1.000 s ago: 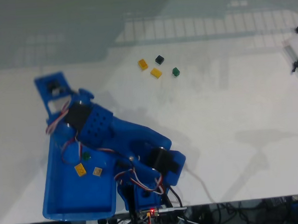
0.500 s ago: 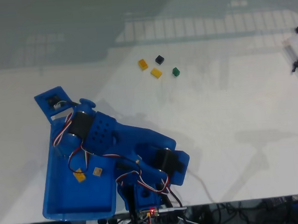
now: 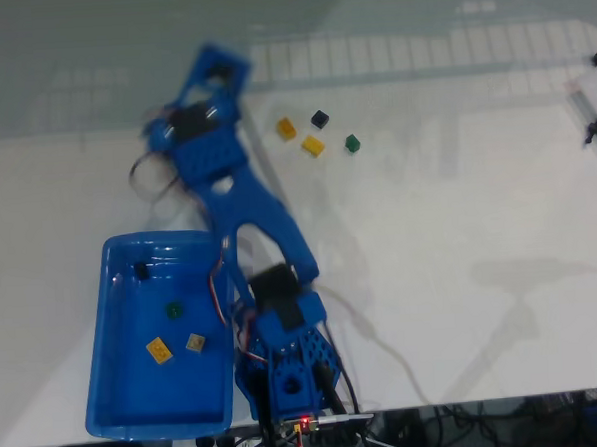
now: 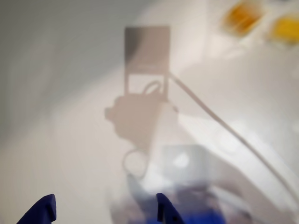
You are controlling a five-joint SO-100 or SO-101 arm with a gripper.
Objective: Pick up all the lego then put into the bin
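Observation:
The blue bin point(image 3: 102, 394) sits at the front left of the table in the fixed view. Inside it lie a black lego point(image 3: 141, 271), a dark green one point(image 3: 173, 309), a yellow one point(image 3: 159, 349) and a tan one point(image 3: 196, 342). Further back on the white table are two yellow bricks point(image 3: 287, 128) point(image 3: 313, 145), a black brick point(image 3: 319, 118) and a green brick point(image 3: 351, 143). My gripper point(image 3: 213, 68) is stretched out beyond the bin, left of those loose bricks and blurred by motion. In the wrist view the gripper point(image 4: 105, 212) is open and holds nothing, with two yellow blurs point(image 4: 240, 16) at the top right.
The arm's base, a board with a red light point(image 3: 305, 421) and a tangle of cables sit at the table's front edge. A white object with black clips point(image 3: 593, 118) lies at the right edge. Open white tabletop spreads to the right of the arm.
The arm has swung up from over the bin to the far part of the table, left of the loose bricks. The bin's inside is now uncovered, showing a black brick.

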